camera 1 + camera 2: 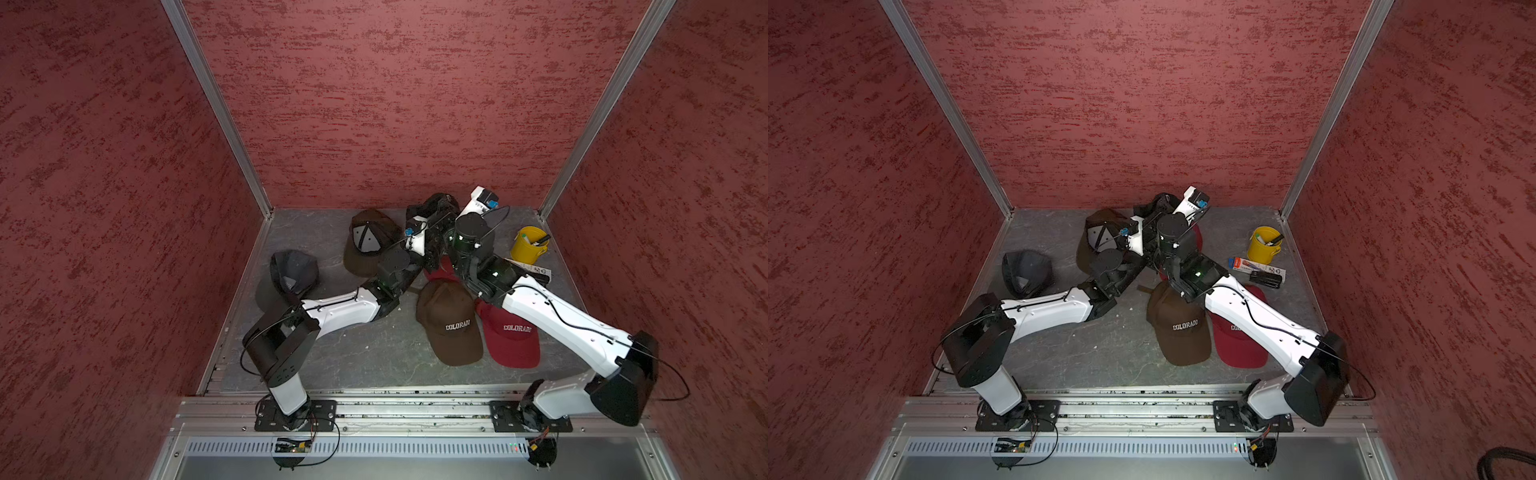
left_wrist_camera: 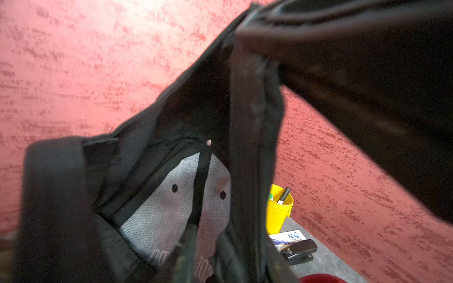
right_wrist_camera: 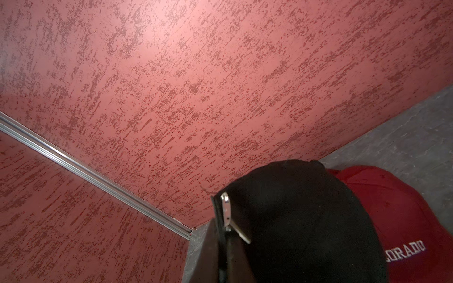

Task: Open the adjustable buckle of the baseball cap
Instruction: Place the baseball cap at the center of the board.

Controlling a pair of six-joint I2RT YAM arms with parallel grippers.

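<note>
**Black cap held aloft, buckle flap lifted**

Black cap [image 3: 306, 220] hangs in the air between both arms, well to the left of the yellow pail [image 1: 528, 243] and close to the back wall [image 1: 395, 124]. Its metal buckle [image 3: 226, 210] faces the right wrist camera. The flap angles out from the frame, so the clamp looks released or nearly so.

The right gripper [image 1: 451, 216] is pressed together and appears to pinch the strap [image 3: 221, 247] just below the buckle. The left gripper [image 1: 432, 232] sits at the cap's open back. Its own view is blurred, but its fingers are still apart and closing, and have not bitten yet.

To do this step well, the left should catch the band beyond the buckle. It should then draw straight along the strap's line, away from the right's pinch, without twisting. A sideways pull would likely jam the webbing in the frame.

The wall is just behind the cap, so the pull is best run away from the pail or toward the front. A red cap [image 3: 392, 208] lies beneath the held one, and a brown cap [image 1: 370, 245] lies farther from the pail. A stapler [image 1: 538, 274] sits just in front of the pail, so keep the right elbow off it.
</note>
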